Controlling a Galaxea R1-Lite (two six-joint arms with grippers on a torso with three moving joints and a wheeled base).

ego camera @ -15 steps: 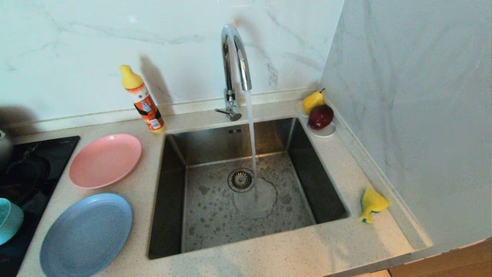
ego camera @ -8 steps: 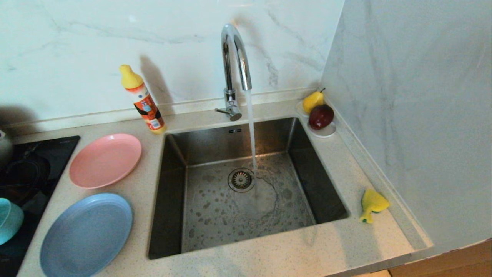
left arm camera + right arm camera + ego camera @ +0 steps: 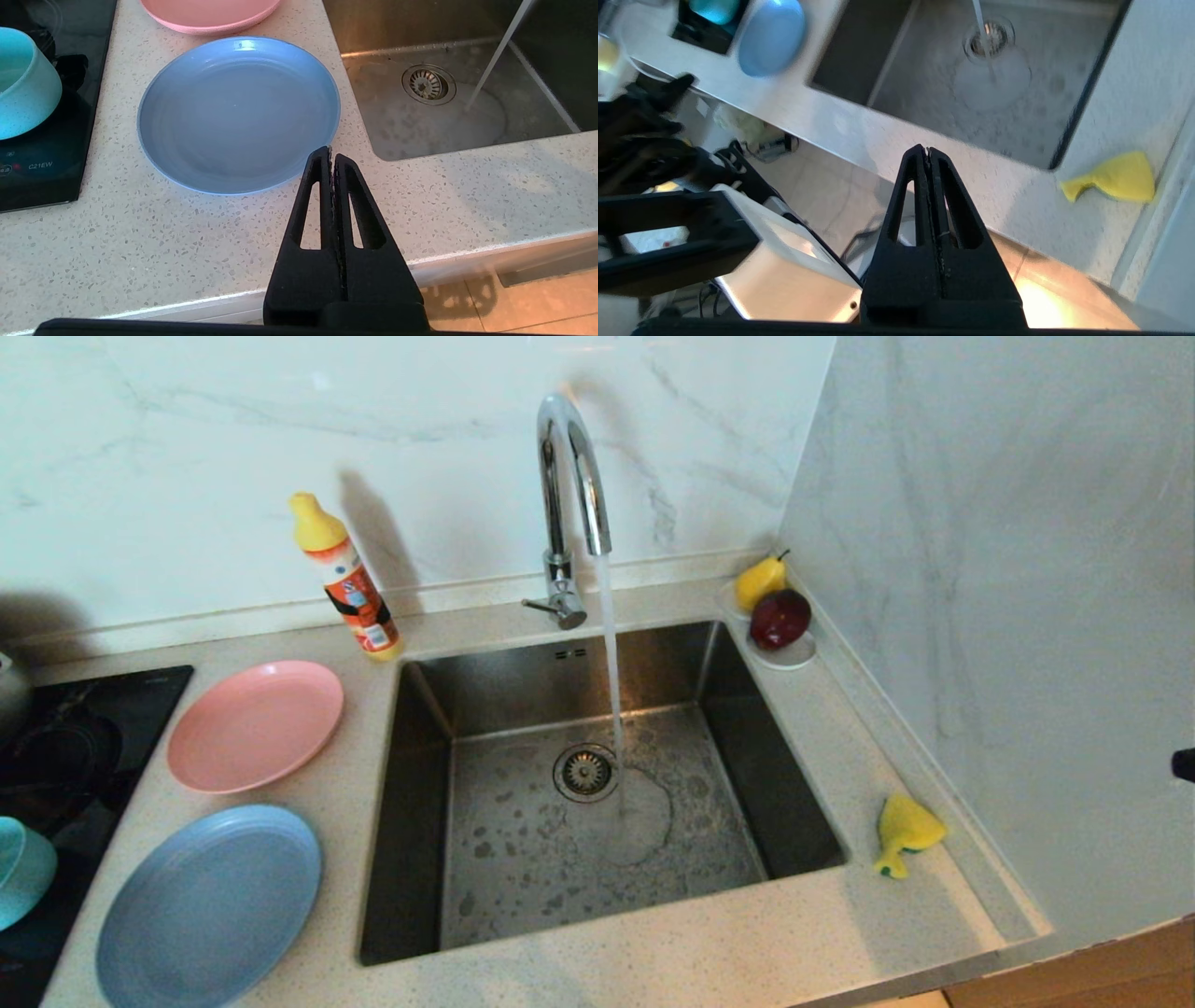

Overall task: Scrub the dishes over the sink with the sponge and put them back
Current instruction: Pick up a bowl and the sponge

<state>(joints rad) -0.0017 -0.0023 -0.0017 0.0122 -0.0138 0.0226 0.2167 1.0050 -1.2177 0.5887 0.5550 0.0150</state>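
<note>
A: Start at the left. What's over there?

B: The teal bowl [image 3: 21, 870] sits on the black hob [image 3: 84, 747] at the far left. Beside it on the counter [image 3: 653, 961] lie the pink plate [image 3: 256, 724], farther back, and the light-blue plate [image 3: 211, 905], nearer us. The left gripper [image 3: 331, 156] hangs at the near counter edge just by the blue plate's rim, fingers pressed together, holding nothing.

A: And the middle?

B: The sink [image 3: 597, 784], empty of dishes, with the tap [image 3: 571, 504] running a thin stream onto the basin floor just beside the drain. An orange bottle [image 3: 347, 581] stands behind the sink's left corner.

A: Where's the sponge?

B: On the counter strip right of the sink, toward the near corner, close to the side wall. The sponge [image 3: 903, 833] lies crumpled, its long side running roughly left to right in the right wrist view.

A: Which arm should take it?

B: The right, I'd judge. The right gripper [image 3: 928, 154] is out over the near counter edge, fingers closed tight and empty; only a dark tip of that arm shows at the head view's right edge. The sponge lies to its right and farther in, toward the wall. The jaws would have to open, then come down across the sponge's short side. The wall leaves little room there.
</note>
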